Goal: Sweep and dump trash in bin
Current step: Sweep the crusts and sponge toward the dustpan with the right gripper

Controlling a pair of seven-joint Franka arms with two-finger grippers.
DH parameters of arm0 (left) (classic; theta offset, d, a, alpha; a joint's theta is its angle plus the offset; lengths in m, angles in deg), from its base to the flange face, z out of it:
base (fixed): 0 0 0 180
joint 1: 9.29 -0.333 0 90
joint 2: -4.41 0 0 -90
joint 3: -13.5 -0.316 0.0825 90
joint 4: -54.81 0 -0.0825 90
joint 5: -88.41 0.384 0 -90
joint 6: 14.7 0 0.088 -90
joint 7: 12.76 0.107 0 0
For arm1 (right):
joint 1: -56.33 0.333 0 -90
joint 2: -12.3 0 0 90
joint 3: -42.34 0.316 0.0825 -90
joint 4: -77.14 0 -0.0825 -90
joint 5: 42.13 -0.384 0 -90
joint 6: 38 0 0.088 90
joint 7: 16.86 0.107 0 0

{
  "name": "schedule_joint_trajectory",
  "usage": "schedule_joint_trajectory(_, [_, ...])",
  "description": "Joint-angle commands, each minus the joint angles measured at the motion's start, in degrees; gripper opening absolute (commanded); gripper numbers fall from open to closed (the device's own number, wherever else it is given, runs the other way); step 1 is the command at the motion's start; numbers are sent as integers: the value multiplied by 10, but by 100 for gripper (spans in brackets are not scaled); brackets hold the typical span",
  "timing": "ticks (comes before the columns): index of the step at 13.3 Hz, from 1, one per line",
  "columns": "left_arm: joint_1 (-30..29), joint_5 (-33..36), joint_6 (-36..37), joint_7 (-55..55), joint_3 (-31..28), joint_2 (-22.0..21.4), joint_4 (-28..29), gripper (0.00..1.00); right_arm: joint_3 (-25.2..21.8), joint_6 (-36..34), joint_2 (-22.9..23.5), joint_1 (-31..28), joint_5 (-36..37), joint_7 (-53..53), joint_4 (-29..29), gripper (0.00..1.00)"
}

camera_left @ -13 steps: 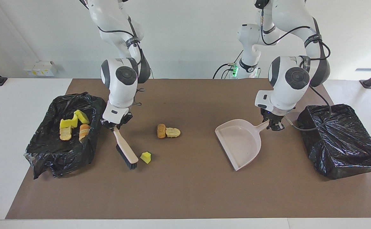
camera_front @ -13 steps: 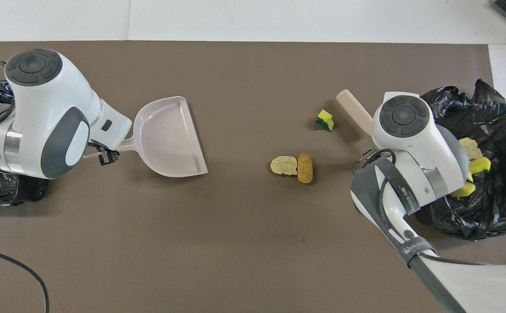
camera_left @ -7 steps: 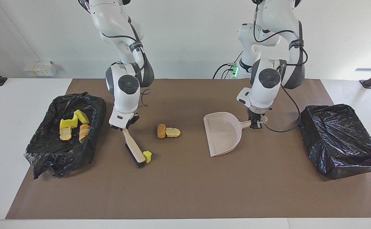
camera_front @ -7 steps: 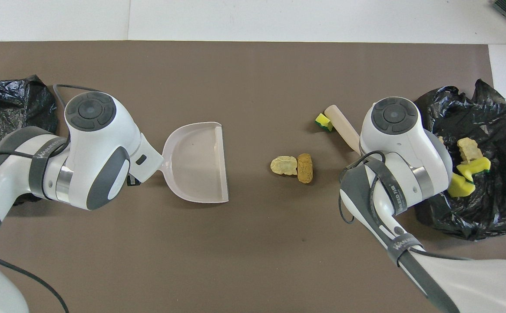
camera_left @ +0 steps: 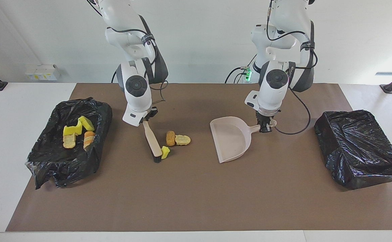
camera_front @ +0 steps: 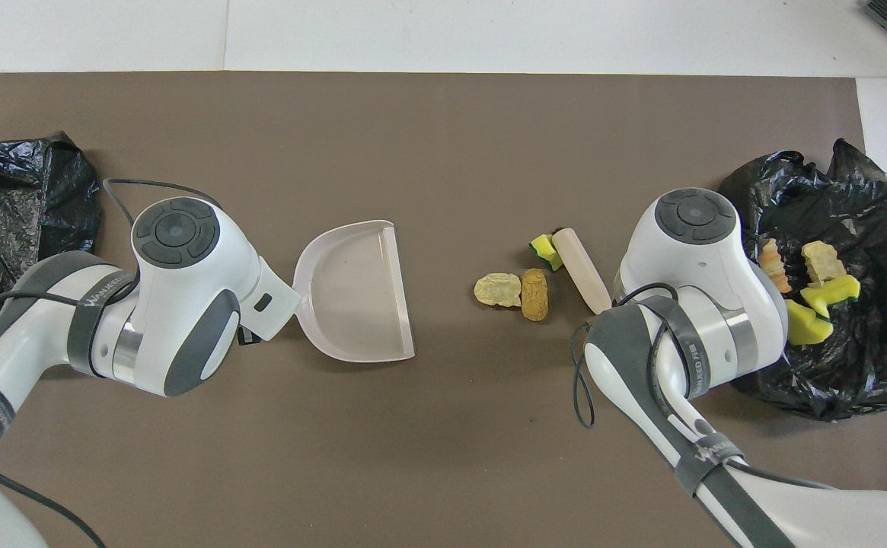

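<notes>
Overhead view gives us the clearest read on the trash, so we take the brush [camera_front: 580, 261] as our landmark. Its beige handle runs slantwise, the black bristle end pointing away from the robots and toward the dustpan [camera_front: 355, 291].

We see a yellow wedge [camera_front: 543, 249] with a green face touching the bristle end, on the side toward the dustpan. Just beside the wedge and slightly nearer to the robots lie an orange-brown oval [camera_front: 535, 294] and a pale beige lump [camera_front: 497, 290], touching each other. The oval's long axis runs toward and away from the robots; the lump's long axis runs across, toward the dustpan. Both sit between the brush and the dustpan. The surfaces look spongy and crumbly.

We find the rest of the trash in the black bag [camera_left: 69, 141] at the right arm's end of the table: yellow wedges [camera_left: 78, 126] and beige lumps [camera_left: 69, 141] heaped together.

We see the right end effector [camera_left: 144, 120] pinching the brush handle's upper end, so the three loose chunks lie below it, around the bristles. The left end effector [camera_left: 265, 128] is clamped on the dustpan handle, the pan's open mouth facing the loose chunks, well apart from them. Another black bag [camera_left: 359, 146] sits at the left arm's end of the table.
</notes>
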Motion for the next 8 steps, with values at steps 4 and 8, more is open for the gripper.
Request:
schedule_joint_trajectory(4, [42, 9, -13, -52, -6, -21, 38, 0, 4, 9, -36, 24, -87, 53, 50, 0])
schedule_joint_trajectory(8, [72, 8, -20, -76, -5, -21, 36, 0, 4, 42, -39, 75, -183, 99, 50, 0])
